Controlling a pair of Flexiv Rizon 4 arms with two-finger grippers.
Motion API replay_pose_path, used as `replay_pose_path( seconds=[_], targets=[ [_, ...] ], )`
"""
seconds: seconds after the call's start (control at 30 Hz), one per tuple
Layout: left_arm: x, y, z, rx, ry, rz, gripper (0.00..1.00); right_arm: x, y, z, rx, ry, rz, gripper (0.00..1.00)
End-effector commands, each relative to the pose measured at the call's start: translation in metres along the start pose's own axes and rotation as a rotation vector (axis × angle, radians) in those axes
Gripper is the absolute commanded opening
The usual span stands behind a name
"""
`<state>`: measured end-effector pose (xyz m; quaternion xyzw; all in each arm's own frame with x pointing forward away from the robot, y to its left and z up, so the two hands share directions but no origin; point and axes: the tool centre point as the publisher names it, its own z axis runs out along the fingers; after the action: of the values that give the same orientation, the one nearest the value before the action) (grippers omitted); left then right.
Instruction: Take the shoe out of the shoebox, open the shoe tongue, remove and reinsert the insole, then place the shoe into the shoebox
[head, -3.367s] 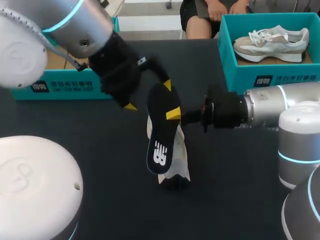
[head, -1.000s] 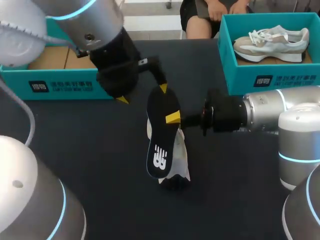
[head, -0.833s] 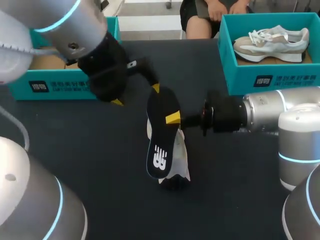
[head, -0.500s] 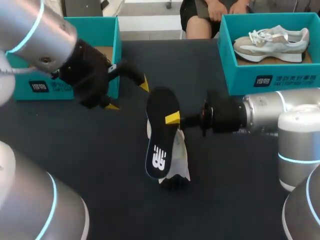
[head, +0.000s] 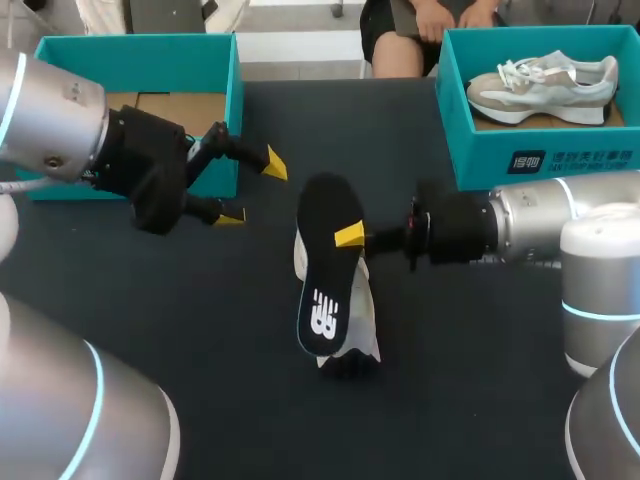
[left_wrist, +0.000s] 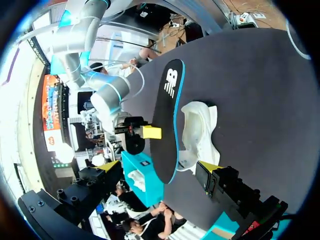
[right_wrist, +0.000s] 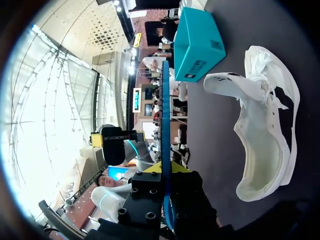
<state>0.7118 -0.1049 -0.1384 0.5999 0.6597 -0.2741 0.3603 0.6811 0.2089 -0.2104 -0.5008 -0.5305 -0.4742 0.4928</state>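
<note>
My right end effector (head: 345, 237) pinches the black insole (head: 328, 265) near its far end, yellow tips pressed against its two faces. In the right wrist view the insole (right_wrist: 164, 115) runs edge-on between my fingers. It is held roughly level over the middle of the desk (head: 200, 310), printed face toward the head camera, with its near end up above the shoe (head: 362, 315).

The white shoe lies on the desk, outside both boxes and largely hidden behind the insole in the head view. From the right wrist it shows just beside the insole, its opening turned toward my right end effector and its inside bare (right_wrist: 265, 150).

My left end effector (head: 252, 190) hangs to the left of the insole, fingers spread wide and holding nothing. It touches neither insole nor shoe. In the left wrist view its two yellow tips frame the insole (left_wrist: 167, 120) and shoe (left_wrist: 197, 130) ahead of it, with a gap between them and the tips.

The left box (head: 225, 60) sits open just behind that end effector, its cardboard floor showing. The right box (head: 540, 155), at the desk's far right corner, holds a second shoe (head: 545, 85), grey and white.
</note>
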Motion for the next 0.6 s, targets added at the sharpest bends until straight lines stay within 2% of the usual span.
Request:
replay_pose_path(
  seconds=[0.03,0.1,0.3,0.6],
  targets=[
    [0.004,-0.003,0.001,-0.006,-0.124,0.002,1.00,0.000,-0.001,-0.002,-0.002,-0.001,0.002,0.00],
    [0.013,-0.003,0.008,0.015,-0.190,-0.017,1.00,0.000,0.000,-0.003,-0.004,-0.001,-0.002,0.00],
    [0.023,0.002,0.021,-0.019,-0.330,-0.041,1.00,0.003,0.000,-0.001,-0.002,0.001,-0.005,0.00],
    [0.025,0.010,0.044,-0.027,-0.381,-0.062,1.00,0.013,0.001,0.007,-0.007,-0.002,-0.033,0.00]
  ],
)
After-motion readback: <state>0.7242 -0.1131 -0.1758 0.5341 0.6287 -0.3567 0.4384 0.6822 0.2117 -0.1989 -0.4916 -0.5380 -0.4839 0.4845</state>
